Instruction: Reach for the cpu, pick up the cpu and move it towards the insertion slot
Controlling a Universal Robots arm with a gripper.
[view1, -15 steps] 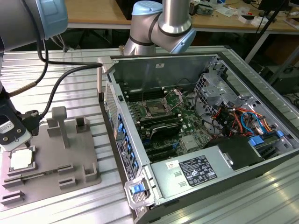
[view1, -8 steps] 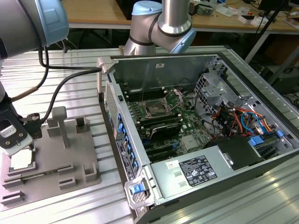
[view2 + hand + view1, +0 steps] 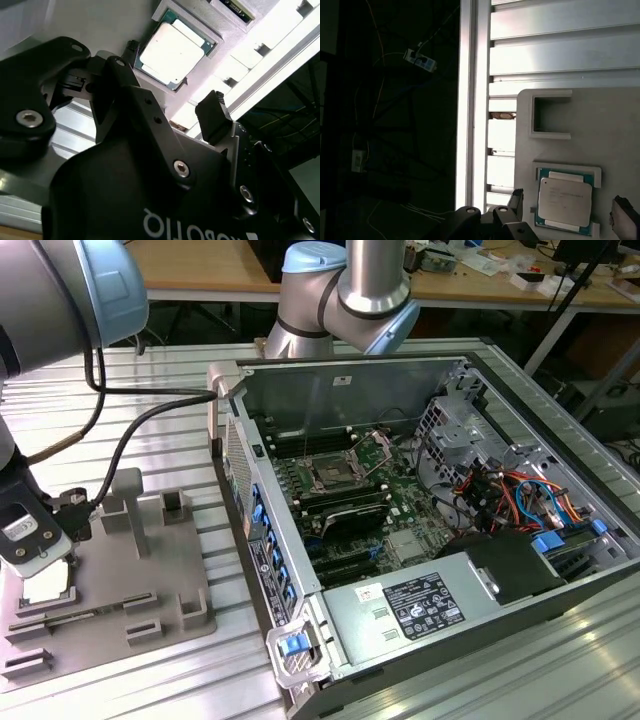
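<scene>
Silvery cpu (image 3: pixel 172 52) sits flat in a shallow square pocket of the grey fixture (image 3: pixel 610 130), green rim showing all round. The pocket pins its pose, which makes sense for a repeatable pick. Gripper (image 3: pixel 569 204) hangs right over it with fingers (image 3: pixel 214 117) spread apart, one off each opposite edge of the cpu. The gap is wider than the cpu, which keeps the pads clear of its edges and the pocket lip. No contact shows in both wrist views: cpu not lifted, nothing held. My read is that the reach is about done and the grasp isn't. A second, smaller pocket (image 3: pixel 551 116) sits on the fixture near the cpu's one. Fixture lies on the slatted aluminium table (image 3: pixel 150 370), close to the table's edge in the first wrist view. In the exterior view the gripper is over the fixture's end at the exterior view's left, with a cable (image 3: pixel 140 425) running off the arm with slack, so it shouldn't tug. Open pc case (image 3: pixel 350 380) stands just beside the fixture, on the exterior view's right, laid on its side so the board (image 3: pixel 400 515) faces up. Socket (image 3: pixel 330 475) is on that board, well apart from the fixture, with the case wall between them. Its dark centre is exposed and the frame looks swung open, but I can't be sure.
</scene>
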